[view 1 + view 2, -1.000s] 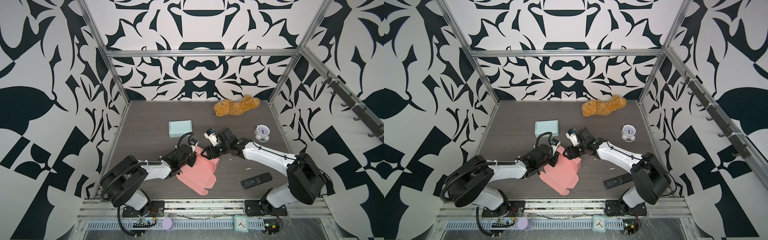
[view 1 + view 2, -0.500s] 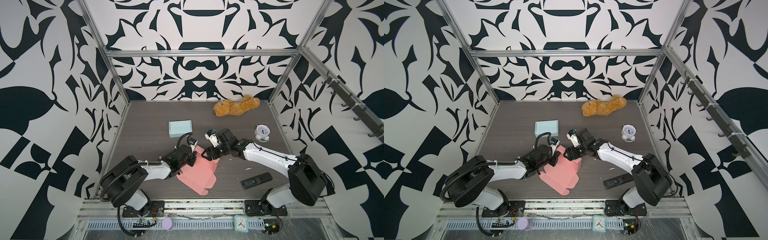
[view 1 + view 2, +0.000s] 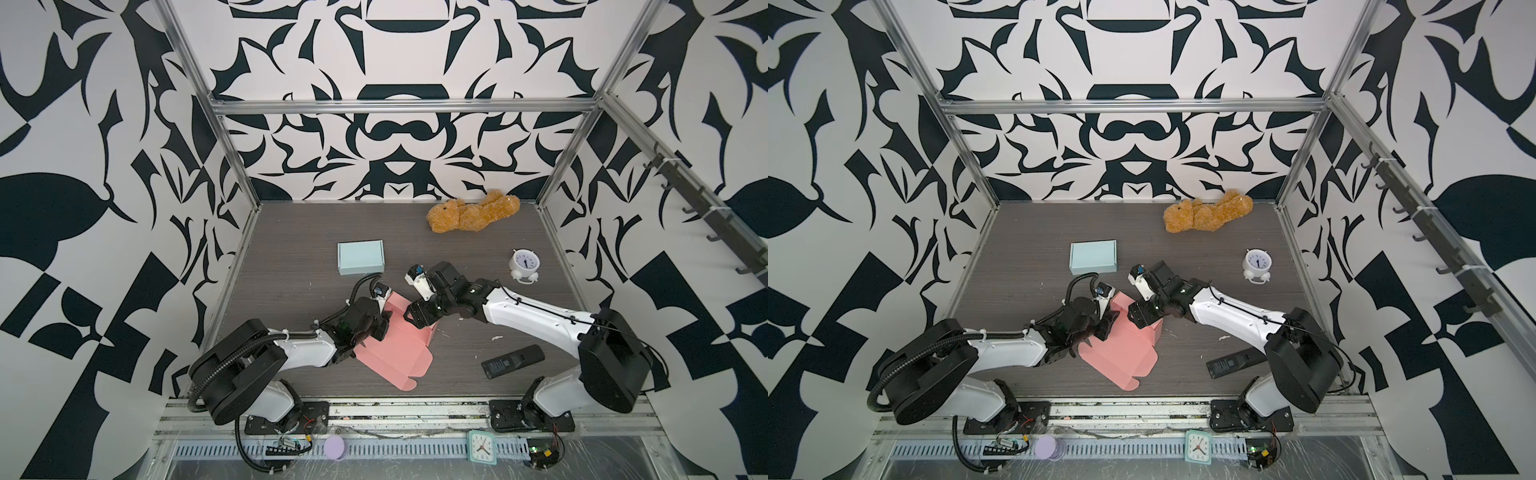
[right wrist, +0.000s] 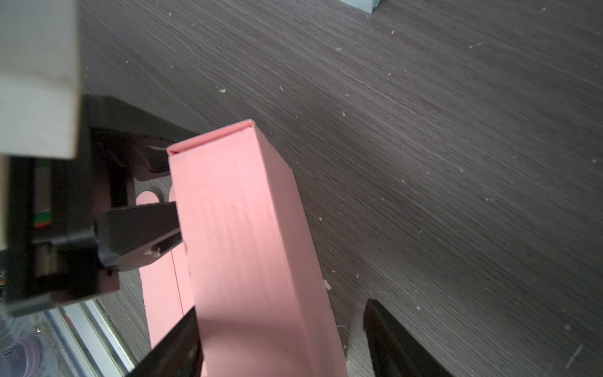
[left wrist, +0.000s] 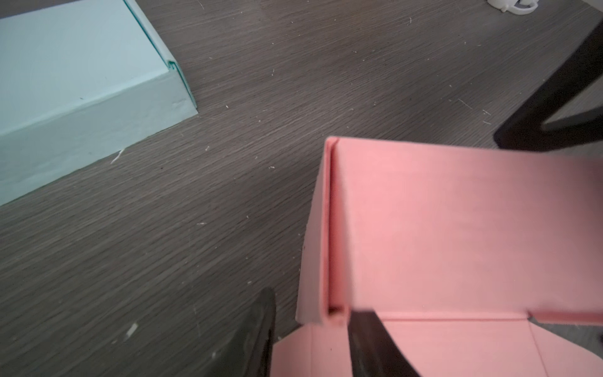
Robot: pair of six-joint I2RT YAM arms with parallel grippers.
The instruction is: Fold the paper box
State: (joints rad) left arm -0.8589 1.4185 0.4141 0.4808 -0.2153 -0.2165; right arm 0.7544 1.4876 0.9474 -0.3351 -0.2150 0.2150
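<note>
The pink paper box [image 3: 395, 353] [image 3: 1121, 353] lies half folded at the table's front middle, its flat flaps pointing toward the front edge. One folded wall [image 5: 424, 228] [image 4: 248, 244] stands upright at the far end. My left gripper [image 3: 380, 324] [image 3: 1104, 322] [image 5: 313, 305] is open, straddling that wall's corner end; one finger [image 5: 261, 333] stands clear outside it and the other sits inside the box. My right gripper [image 3: 417, 316] [image 3: 1140, 313] [image 4: 282, 308] is open astride the same wall from the other side, with a gap at its outer finger [image 4: 391, 342].
A closed light blue box [image 3: 360, 258] [image 5: 65, 81] sits just behind the left gripper. A brown teddy bear [image 3: 473, 216] lies at the back, a white alarm clock [image 3: 524, 266] at the right, and a black remote [image 3: 512, 361] at the front right beside the right arm.
My left gripper's jaws have spread apart around the pink wall's corner. Both arms have stayed nearly where they were, and the box has not shifted.
</note>
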